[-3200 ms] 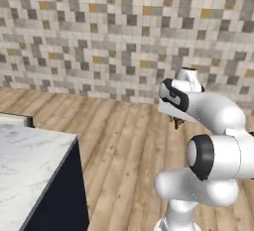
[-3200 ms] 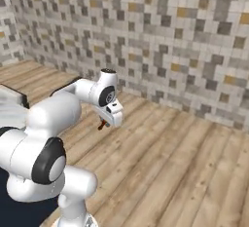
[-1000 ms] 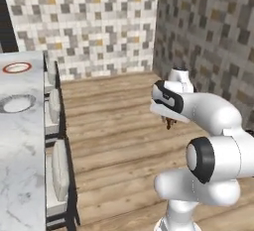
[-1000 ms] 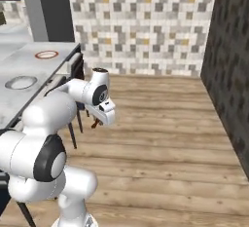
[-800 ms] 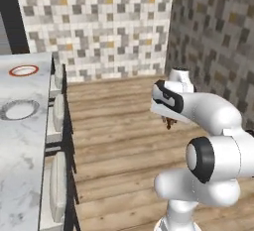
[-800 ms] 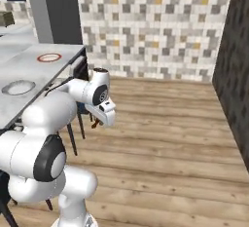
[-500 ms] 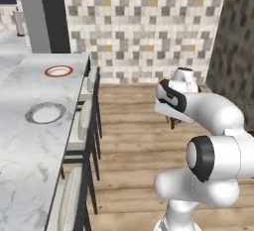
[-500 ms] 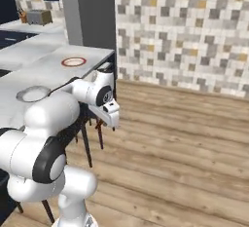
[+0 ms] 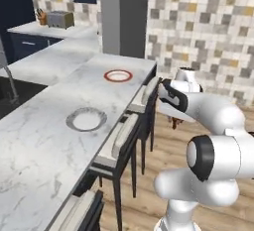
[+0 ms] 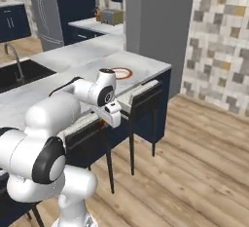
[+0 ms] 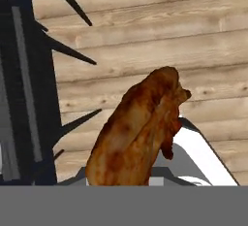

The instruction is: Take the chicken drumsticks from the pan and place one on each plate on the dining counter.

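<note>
My tool (image 11: 145, 184) is clenched on one chicken drumstick (image 11: 138, 133); its fingertips are hidden behind the meat in the hand view. In the left base view I see just a dark scrap of the drumstick (image 9: 174, 122) below the wrist, over the wooden floor (image 9: 233, 108), beside the table (image 9: 44, 141). Two plates lie on the table: the grey-rimmed plate (image 9: 86, 119) nearer, the red-rimmed plate (image 9: 118, 75) farther. The chairs (image 9: 131, 126) are partly cut off; I cannot count them

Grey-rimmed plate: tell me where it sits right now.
In the left base view the grey-rimmed plate lies flat on the dining counter, nearer the camera than the red-rimmed plate, by the stool-side edge.
</note>
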### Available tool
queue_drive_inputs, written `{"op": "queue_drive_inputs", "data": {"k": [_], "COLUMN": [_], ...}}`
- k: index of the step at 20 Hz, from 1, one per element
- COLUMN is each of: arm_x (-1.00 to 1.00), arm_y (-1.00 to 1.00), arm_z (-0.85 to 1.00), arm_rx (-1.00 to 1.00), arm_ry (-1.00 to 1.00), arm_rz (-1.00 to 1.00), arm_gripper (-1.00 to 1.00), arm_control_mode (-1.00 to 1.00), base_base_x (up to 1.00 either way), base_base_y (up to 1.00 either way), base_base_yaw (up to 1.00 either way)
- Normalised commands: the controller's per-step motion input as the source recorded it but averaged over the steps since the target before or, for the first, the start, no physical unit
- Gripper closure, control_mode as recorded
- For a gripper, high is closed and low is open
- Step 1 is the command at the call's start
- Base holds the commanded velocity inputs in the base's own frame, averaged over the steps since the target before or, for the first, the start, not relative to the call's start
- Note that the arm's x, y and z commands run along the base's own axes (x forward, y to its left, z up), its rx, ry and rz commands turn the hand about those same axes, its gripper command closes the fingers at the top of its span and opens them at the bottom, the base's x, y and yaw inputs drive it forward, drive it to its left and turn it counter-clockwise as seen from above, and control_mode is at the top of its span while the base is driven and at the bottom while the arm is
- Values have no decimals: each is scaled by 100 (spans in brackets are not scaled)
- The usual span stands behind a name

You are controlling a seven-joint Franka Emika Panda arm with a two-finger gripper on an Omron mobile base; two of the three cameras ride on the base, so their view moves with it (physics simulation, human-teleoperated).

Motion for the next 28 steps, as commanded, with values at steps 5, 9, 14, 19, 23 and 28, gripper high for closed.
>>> {"op": "queue_drive_inputs", "data": {"k": [5, 9, 14, 19, 23, 28], "arm_x": [0, 0, 0, 0, 0, 0], "arm_y": [0, 0, 0, 0, 0, 0], "arm_z": [0, 0, 0, 0, 0, 0], "arm_rx": [0, 0, 0, 0, 0, 0], "arm_ry": [0, 0, 0, 0, 0, 0], "arm_rz": [0, 0, 0, 0, 0, 0], "arm_gripper": [100, 100, 100, 100, 100, 100], "arm_control_mode": [100, 100, 100, 100, 100, 100], "base_base_x": [76, 73, 69, 2, 0, 31], "base_base_y": [-6, -2, -1, 0, 0, -4], "base_base_yaw": [81, 85, 62, 1, 0, 0]}}
